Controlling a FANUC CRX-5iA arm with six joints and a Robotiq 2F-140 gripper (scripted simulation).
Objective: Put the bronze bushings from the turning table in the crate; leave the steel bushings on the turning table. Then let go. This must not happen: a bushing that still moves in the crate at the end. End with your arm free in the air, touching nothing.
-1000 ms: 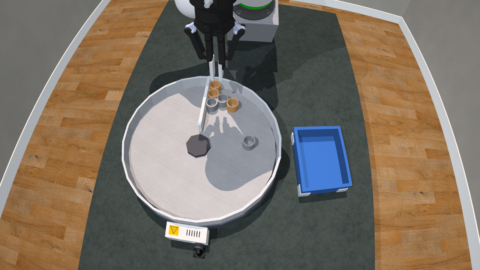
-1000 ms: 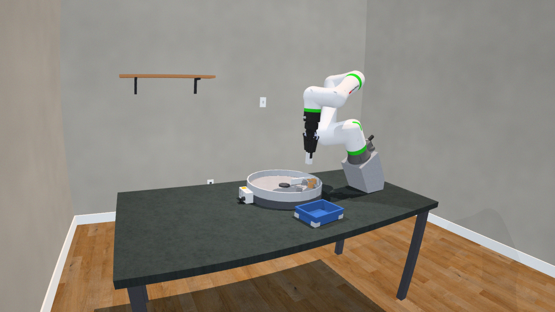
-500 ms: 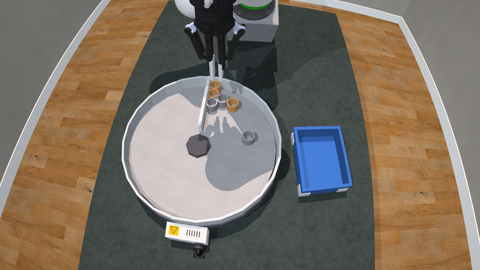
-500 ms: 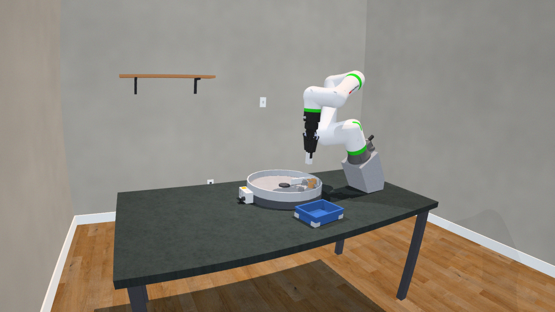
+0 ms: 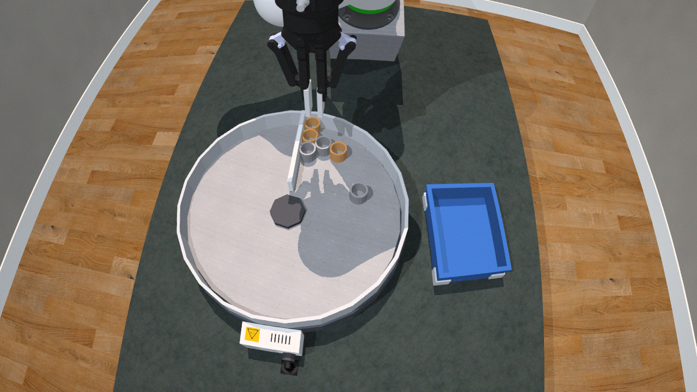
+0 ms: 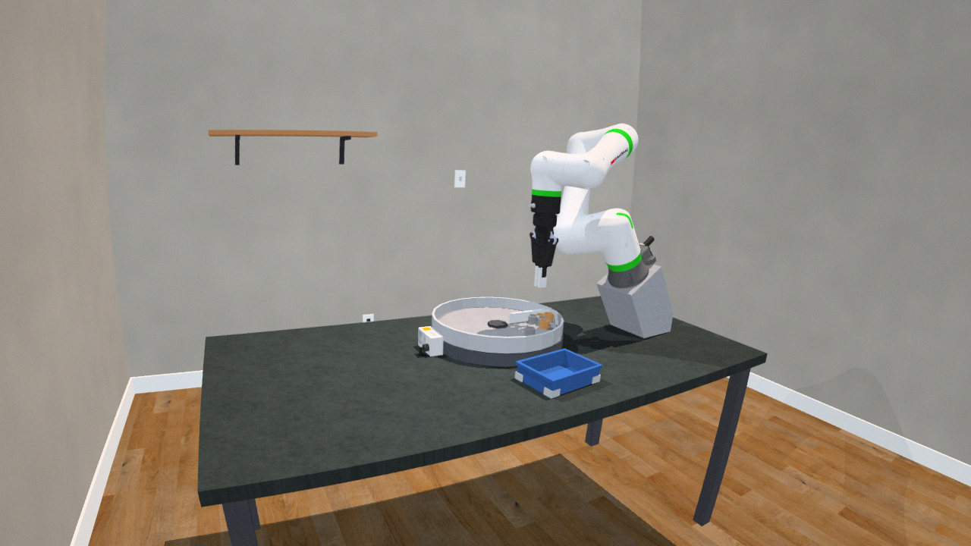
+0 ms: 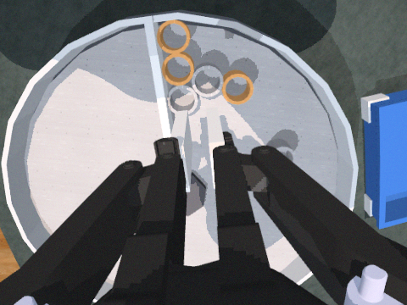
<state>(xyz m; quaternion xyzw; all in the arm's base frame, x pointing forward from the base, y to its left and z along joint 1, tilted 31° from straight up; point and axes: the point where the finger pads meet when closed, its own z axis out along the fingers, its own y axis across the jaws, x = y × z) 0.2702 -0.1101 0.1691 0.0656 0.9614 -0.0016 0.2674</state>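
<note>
One broad dark table (image 5: pixel 360 350) (image 6: pixel 325 407) (image 7: pixel 360 55) carries the whole job, and the white arm (image 5: pixel 267 10) (image 6: pixel 576 166) arches over its far side, wrist pointing down. The round turning table (image 5: pixel 405 204) (image 6: pixel 488 343) (image 7: pixel 349 148) has a raised rim, presumably to keep parts aboard, and a straight divider (image 5: pixel 294 163) (image 6: pixel 524 317) (image 7: pixel 157 85) that probably gathers them for picking. Beside it, the crate (image 5: pixel 460 185) (image 6: pixel 573 382) (image 7: pixel 371 157) stands with white corner pieces around its base, likely to stop it sliding; no bushing is in it. The gripper (image 5: pixel 313 115) (image 6: pixel 540 285) (image 7: pixel 198 127) hangs above the rim near the divider, its fingers narrow with nothing between them, so they must spread before any pick. The task's three bronze bushings are all on the turning table: a rear bronze bushing (image 5: pixel 319 125) (image 7: pixel 159 36) and a second bronze bushing (image 5: pixel 316 137) (image 7: pixel 192 69) by the divider, and an outer bronze bushing (image 5: pixel 338 158) (image 7: pixel 237 102) beside a steel bushing (image 5: pixel 323 153) (image 7: pixel 221 81). That crowding could make finger room tight.
</note>
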